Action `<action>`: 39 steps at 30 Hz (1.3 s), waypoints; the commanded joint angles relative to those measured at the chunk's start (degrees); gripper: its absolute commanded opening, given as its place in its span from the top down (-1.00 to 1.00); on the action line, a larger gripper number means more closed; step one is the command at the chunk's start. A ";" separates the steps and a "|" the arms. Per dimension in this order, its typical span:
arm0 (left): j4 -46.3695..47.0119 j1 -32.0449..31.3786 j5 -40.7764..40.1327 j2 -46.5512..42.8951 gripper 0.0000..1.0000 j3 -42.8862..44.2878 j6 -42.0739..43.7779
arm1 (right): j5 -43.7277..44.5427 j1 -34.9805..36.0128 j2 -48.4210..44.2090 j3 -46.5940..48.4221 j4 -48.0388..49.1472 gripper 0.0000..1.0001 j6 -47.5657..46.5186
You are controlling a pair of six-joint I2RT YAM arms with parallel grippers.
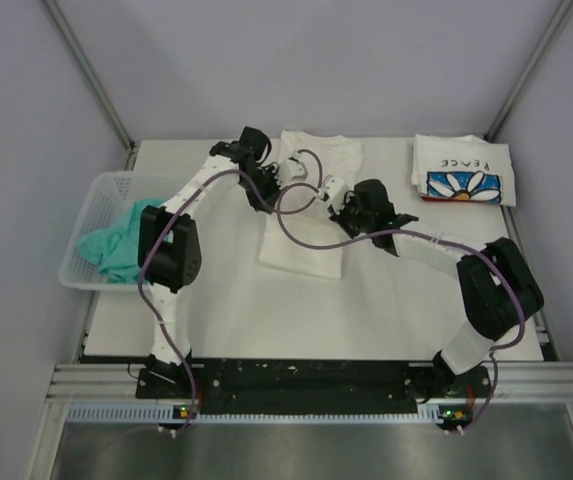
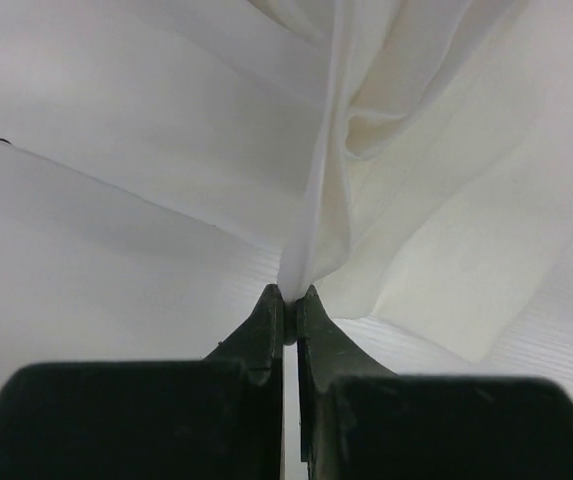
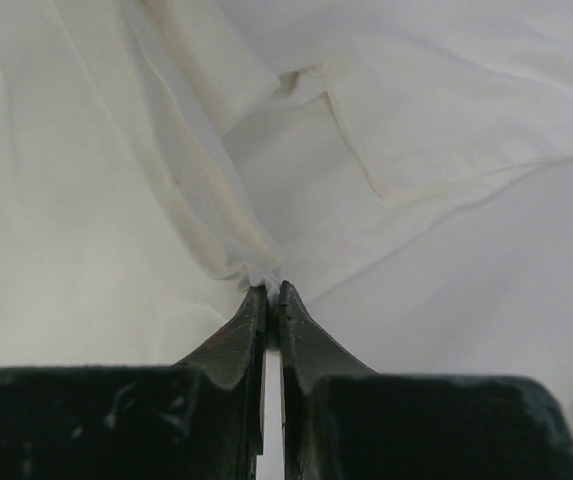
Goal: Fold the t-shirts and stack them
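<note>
The white table (image 1: 266, 320) fills the overhead view, and only that view shows the full layout. Three t-shirts are in sight.

The largest, a plain-looking white t-shirt (image 1: 301, 250), lies partly folded at the middle of the table, running from the far edge towards the near side. Two black-and-white arms reach in over it. The left arm (image 1: 171, 250) comes from the near left and the right arm (image 1: 486, 290) from the near right, and their wrists meet above the shirt's far half.

One white mesh basket (image 1: 91, 200) sits at the table's left edge. The teal-green t-shirt (image 1: 116, 245) is crumpled inside it. At the far right corner, well apart from the arms, the daisy "PEACE" t-shirt (image 1: 463, 170) lies folded flat, print up.

From above, the fingertips are hidden under the wrists, and only the wrist cameras show the grips. In the left wrist view, the left gripper (image 2: 289, 297) has its jaws pressed together on a thin pinch of the white shirt. A ridge of cloth rises from the tips, with loose folds to the right. In the right wrist view, the right gripper (image 3: 273, 290) is likewise clamped on a gathered edge of the same shirt, and creases fan out above it.

Two purple cables (image 1: 306, 235) loop across the shirt between the wrists.
</note>
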 commanded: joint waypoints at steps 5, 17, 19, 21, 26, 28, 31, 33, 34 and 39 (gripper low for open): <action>-1.13 0.05 -3.95 9.35 1.00 9.99 -2.95 | 5.83 -1.56 7.56 8.47 -1.36 1.00 -4.31; 8.62 0.23 -12.98 14.18 0.58 13.75 -10.33 | 18.46 -3.93 18.11 17.33 0.14 0.60 -4.32; 9.86 1.19 -17.21 15.94 0.40 18.93 -12.79 | 22.26 -5.08 20.22 22.07 -2.13 0.42 -1.78; 8.73 3.03 -16.80 17.44 0.19 25.00 -15.34 | 21.40 -6.74 19.97 26.13 -6.44 0.35 0.86; 8.37 4.36 -2.93 8.24 0.05 17.07 -11.51 | 8.42 -7.01 9.10 20.63 -7.77 0.31 -0.26; 9.52 3.75 3.48 1.56 0.05 7.23 -6.24 | 2.17 -5.44 2.25 14.14 -6.73 0.26 -4.81; 5.40 2.25 10.44 -6.27 0.06 -4.39 4.91 | -2.07 0.00 -5.24 2.45 -6.89 0.17 -18.42; 1.45 0.85 12.65 -9.27 0.05 -10.02 12.57 | -3.21 3.86 -7.71 -3.01 -8.56 0.10 -24.94; 0.82 -0.03 12.48 -10.24 0.03 -12.74 14.08 | -3.30 5.71 -8.24 -5.30 -9.26 0.07 -26.62; 2.04 -3.72 7.83 -11.21 -0.05 -22.51 16.46 | -0.41 10.56 -5.62 -7.87 -10.06 0.02 -27.34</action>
